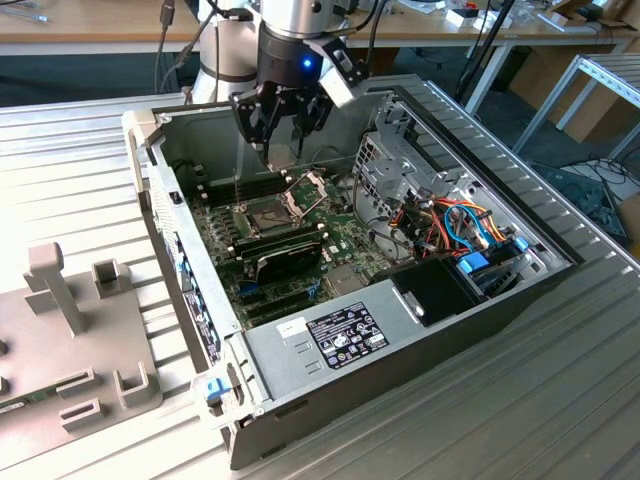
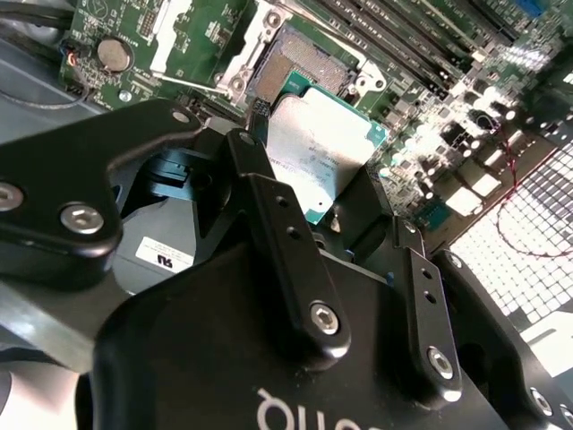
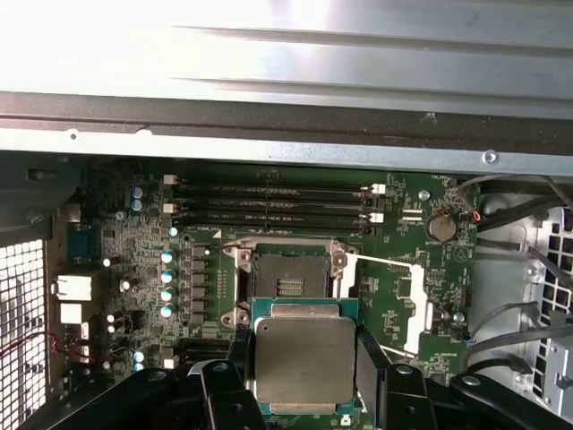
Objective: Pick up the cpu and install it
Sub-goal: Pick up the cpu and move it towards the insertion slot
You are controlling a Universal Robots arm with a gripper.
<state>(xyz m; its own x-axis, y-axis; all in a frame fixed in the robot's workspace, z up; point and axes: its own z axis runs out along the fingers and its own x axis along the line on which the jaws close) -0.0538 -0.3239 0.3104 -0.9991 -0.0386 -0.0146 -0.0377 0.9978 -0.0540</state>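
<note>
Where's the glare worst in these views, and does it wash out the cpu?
First wrist view: the ribbed table is blown out white, the cpu evenly lit. Second wrist view: glare floods the perforated panel; the cpu top is partly washed out. Exterior view: mostly even light.

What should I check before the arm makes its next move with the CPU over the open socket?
1. Grip: the gripper is shut on the cpu at two opposite edges: ok.
2. The socket is empty, contacts exposed: ok.
3. The hinged socket frame is swung open beside the socket: ok.
4. The cpu is level with the motherboard: cannot tell.
5. The cpu's orientation matches the socket: cannot tell.
6. The cpu is seated: not ok, it is held above the board.
</note>
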